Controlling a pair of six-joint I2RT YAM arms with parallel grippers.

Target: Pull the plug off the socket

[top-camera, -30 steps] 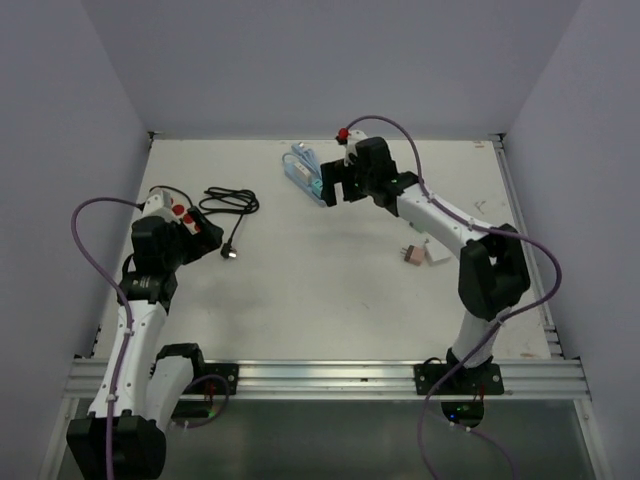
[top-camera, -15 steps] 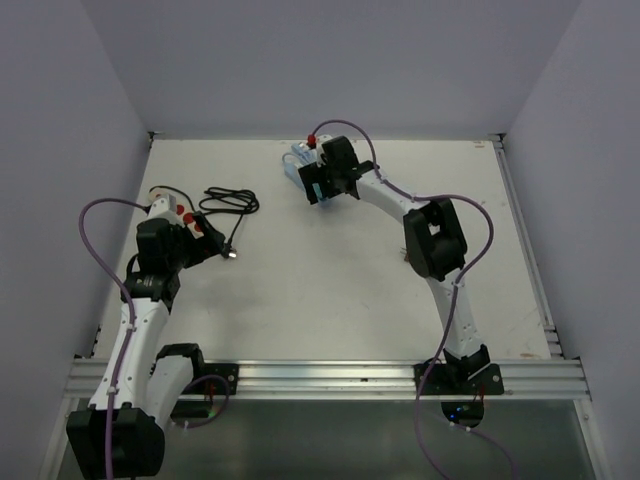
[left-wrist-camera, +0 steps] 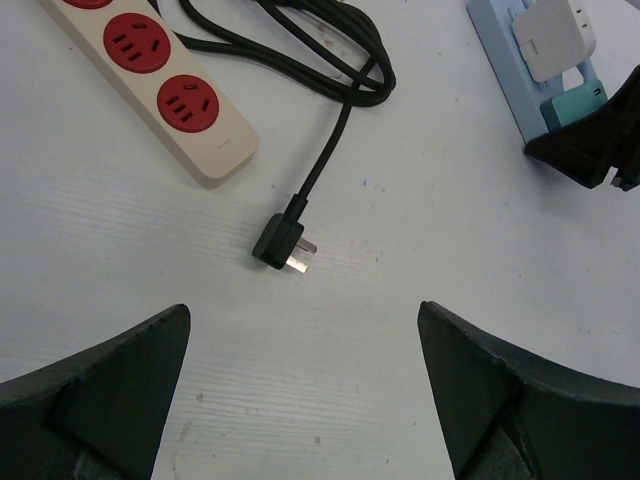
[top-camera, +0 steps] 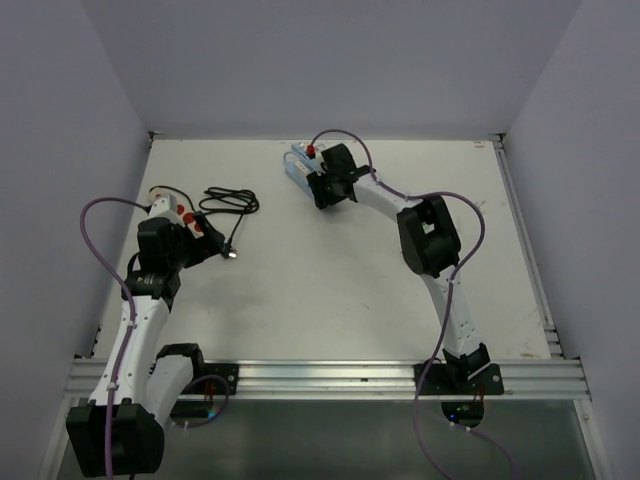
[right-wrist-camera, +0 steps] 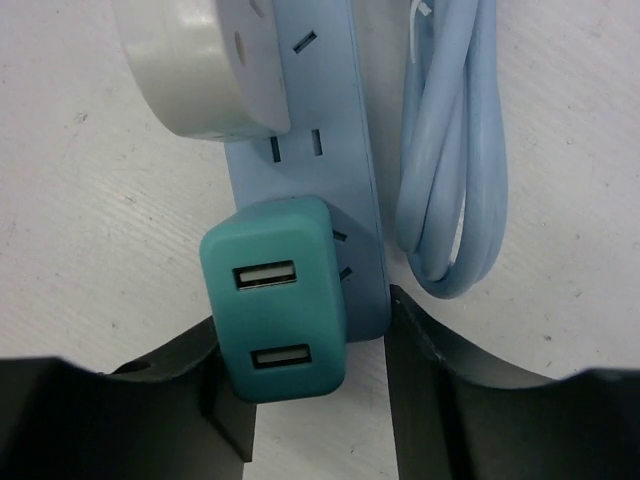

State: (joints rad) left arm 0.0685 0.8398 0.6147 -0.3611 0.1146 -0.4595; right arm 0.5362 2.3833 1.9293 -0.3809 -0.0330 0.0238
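A teal plug (right-wrist-camera: pixel 275 300) with two USB ports sits in the near end of a light-blue socket strip (right-wrist-camera: pixel 330 120). My right gripper (right-wrist-camera: pixel 305 312) straddles that end. One finger lies against the plug's left side and the other presses the strip's right edge. In the top view the right gripper (top-camera: pixel 322 190) covers the strip's (top-camera: pixel 297 163) near end at the back of the table. My left gripper (left-wrist-camera: pixel 305 400) hangs open over bare table, holding nothing, and the teal plug (left-wrist-camera: pixel 575 100) shows far off at the right of its view.
A white adapter (right-wrist-camera: pixel 200 70) is plugged in further along the blue strip, beside its coiled blue cable (right-wrist-camera: pixel 450 180). At the left lies a cream strip with red sockets (left-wrist-camera: pixel 190 110). Its black cable (left-wrist-camera: pixel 330 60) ends in a loose black plug (left-wrist-camera: pixel 280 245).
The right arm reached left and forward onto the blue strip's end, and its jaws narrowed around it. The left arm shifted only slightly and stayed open.
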